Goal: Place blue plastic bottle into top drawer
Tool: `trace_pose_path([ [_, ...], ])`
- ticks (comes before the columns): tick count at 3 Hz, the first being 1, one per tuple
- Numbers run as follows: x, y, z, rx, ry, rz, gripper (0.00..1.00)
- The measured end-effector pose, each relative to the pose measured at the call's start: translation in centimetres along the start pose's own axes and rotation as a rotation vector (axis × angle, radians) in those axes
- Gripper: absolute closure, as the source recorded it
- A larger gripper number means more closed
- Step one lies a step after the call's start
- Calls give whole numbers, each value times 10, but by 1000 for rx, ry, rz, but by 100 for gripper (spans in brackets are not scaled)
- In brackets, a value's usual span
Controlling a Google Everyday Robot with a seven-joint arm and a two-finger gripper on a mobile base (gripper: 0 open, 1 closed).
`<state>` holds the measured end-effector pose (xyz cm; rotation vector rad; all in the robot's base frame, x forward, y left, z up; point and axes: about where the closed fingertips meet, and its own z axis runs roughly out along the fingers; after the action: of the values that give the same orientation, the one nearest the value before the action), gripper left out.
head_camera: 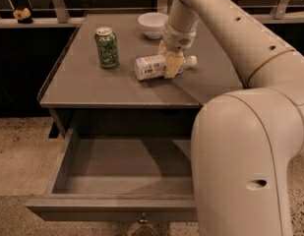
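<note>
The blue plastic bottle lies on its side on the tabletop, white cap pointing right. My gripper comes down from above and is shut around the bottle's middle, one finger in front of it and the other behind. The bottle still rests on the table. The top drawer is pulled wide open below the table's front edge, its inside bare, with a small metal knob on its front panel.
A green drink can stands upright to the left of the bottle. A white bowl sits at the back of the table behind the gripper. My large arm body covers the drawer's right part.
</note>
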<state>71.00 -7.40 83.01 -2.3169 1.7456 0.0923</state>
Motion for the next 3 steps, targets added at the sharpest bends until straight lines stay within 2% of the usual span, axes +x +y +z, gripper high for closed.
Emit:
trace_pose_path([
  [1,0,0,0,0,0,0,100],
  [2,-1,0,-3,0,0,0,100],
  [3,6,8,-28,81,23,48,100],
])
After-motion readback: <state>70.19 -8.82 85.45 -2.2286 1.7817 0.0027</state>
